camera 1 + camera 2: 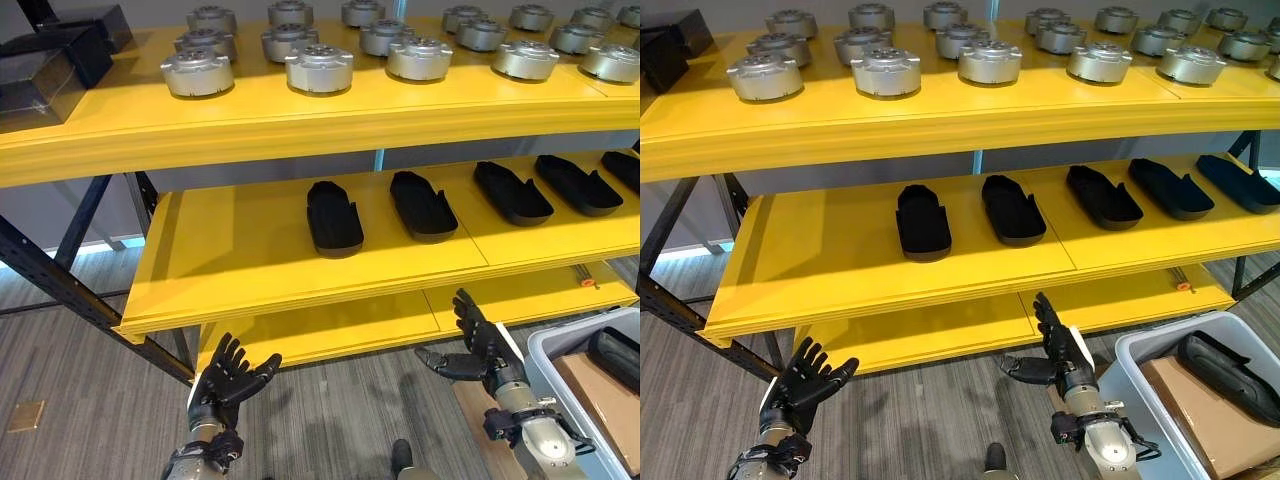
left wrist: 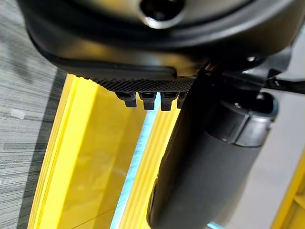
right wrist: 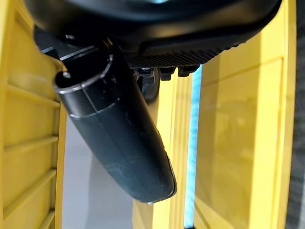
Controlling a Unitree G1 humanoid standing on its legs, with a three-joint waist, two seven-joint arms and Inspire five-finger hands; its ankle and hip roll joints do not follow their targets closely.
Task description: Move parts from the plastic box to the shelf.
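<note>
A grey plastic box [image 1: 1145,352] stands on the floor at the lower right, with a black elongated part [image 1: 1228,375] lying on brown cardboard inside it. Several matching black parts [image 1: 333,217] rest in a row on the middle yellow shelf [image 1: 240,250]. My right hand [image 1: 478,350] is open, fingers spread, held in the air just left of the box and below the shelf's front edge. My left hand [image 1: 230,377] is open too, at the lower left, empty. Both hands hold nothing; their thumbs [image 3: 119,129] stick out straight in the wrist views.
The top yellow shelf [image 1: 300,115] carries several round silver metal parts [image 1: 319,68] and black boxes [image 1: 50,55] at its left end. A dark steel rack frame [image 1: 60,280] slants down at the left. A lower yellow shelf [image 1: 350,325] sits near the grey floor.
</note>
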